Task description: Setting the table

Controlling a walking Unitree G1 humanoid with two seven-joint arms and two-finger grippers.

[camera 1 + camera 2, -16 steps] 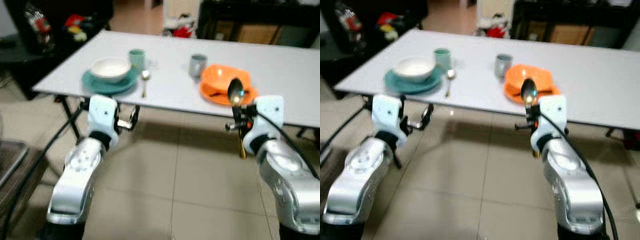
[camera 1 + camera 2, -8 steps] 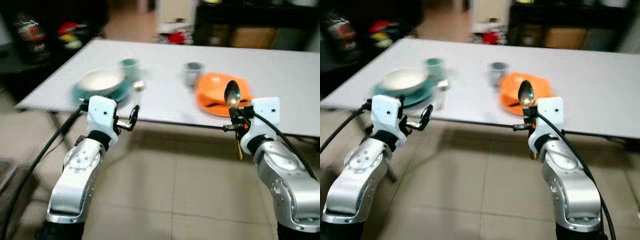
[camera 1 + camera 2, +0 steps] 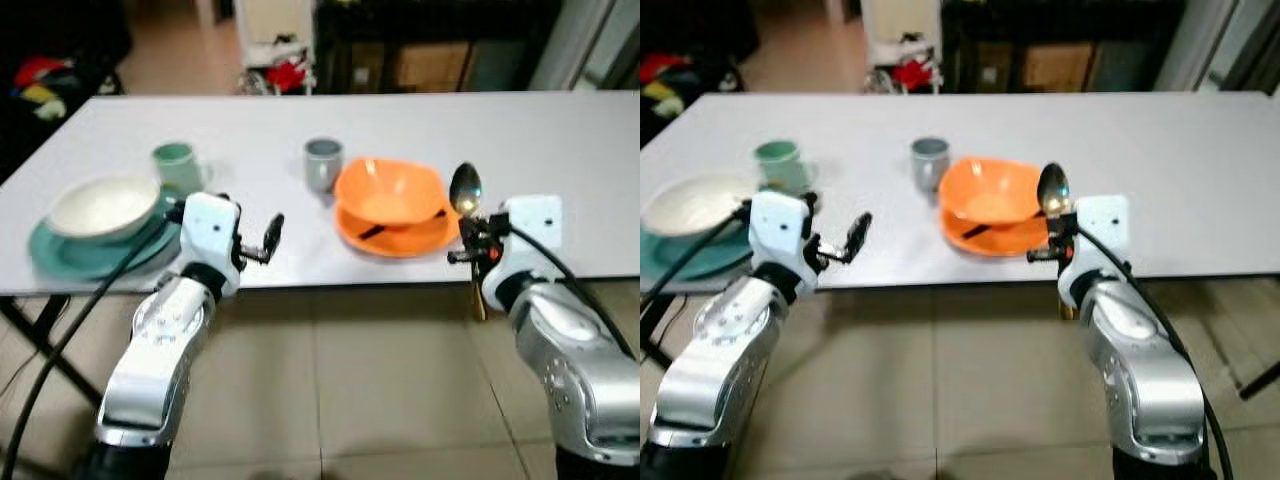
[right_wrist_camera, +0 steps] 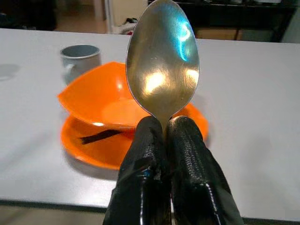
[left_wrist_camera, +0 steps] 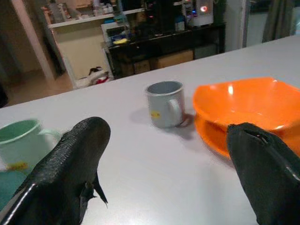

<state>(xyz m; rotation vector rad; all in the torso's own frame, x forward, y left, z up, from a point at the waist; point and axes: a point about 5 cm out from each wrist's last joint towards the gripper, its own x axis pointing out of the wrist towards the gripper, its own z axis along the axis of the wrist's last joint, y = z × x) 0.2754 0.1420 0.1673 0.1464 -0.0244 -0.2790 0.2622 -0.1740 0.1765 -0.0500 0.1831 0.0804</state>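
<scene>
Closing on the desk [image 3: 560, 130], my right gripper [image 3: 476, 238] pinches the spoon [image 3: 466, 188] beside the orange bowl [image 3: 390, 195]; left gripper [image 3: 268, 236] spread.

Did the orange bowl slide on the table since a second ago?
No. The orange bowl sits on its orange plate right beside the grey cup, same as before. The whole picture shifted because the camera moved, not the bowl.

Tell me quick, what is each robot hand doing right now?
Left gripper: open, holding nothing, near the table's edge.
Right gripper: shut on the spoon, bowl end up, by the orange bowl.
</scene>
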